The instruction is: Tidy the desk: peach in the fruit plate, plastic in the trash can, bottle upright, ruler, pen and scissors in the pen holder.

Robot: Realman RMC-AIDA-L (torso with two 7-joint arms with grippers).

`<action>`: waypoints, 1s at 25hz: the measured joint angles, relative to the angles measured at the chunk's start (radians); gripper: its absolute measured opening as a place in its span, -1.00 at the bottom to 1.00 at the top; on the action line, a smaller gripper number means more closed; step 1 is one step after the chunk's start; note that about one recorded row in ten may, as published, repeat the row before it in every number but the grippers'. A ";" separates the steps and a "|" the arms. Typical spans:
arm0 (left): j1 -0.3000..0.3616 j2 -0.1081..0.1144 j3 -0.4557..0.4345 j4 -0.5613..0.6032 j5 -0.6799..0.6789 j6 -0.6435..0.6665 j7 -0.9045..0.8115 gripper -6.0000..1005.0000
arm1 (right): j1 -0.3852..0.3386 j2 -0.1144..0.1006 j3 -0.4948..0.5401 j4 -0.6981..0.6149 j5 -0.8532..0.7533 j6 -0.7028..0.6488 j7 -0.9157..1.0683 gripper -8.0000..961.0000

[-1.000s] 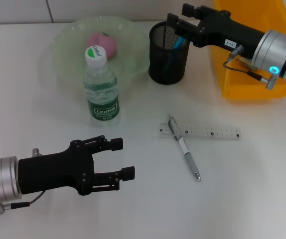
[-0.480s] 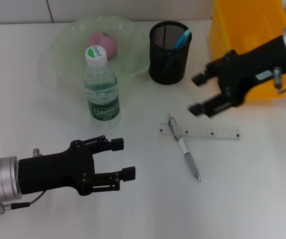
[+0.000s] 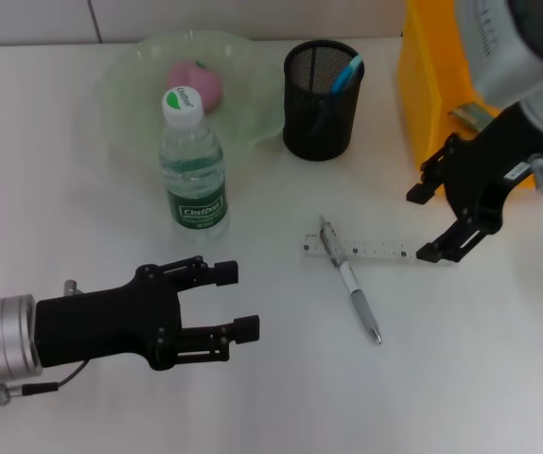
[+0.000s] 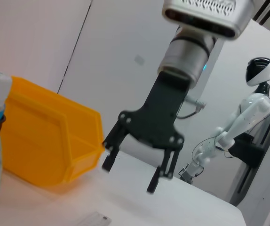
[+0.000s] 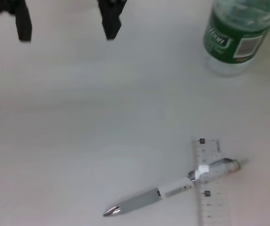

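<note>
The ruler [image 3: 378,253] lies flat on the desk [image 3: 499,359], near the middle, with the pen [image 3: 350,281] lying across its left end, metal tip pointing toward the robot. The right gripper [image 3: 426,223] hangs over the ruler's right end, fingers apart, nothing held, in front of the trash can [image 3: 432,85]. The pen holder [image 3: 321,99] stands behind the ruler; a blue handle of the scissors [image 3: 348,72] shows above its rim. The bottle [image 3: 191,163] stands upright, just in front of the fruit plate [image 3: 120,80], which holds the peach [image 3: 196,81]. The left gripper [image 3: 236,300] hovers low over the near left of the desk, fingers apart and empty.
</note>
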 joint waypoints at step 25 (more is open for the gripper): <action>-0.010 -0.002 -0.002 0.000 -0.019 -0.029 -0.027 0.66 | 0.058 0.030 -0.234 0.351 0.092 0.448 -0.081 0.57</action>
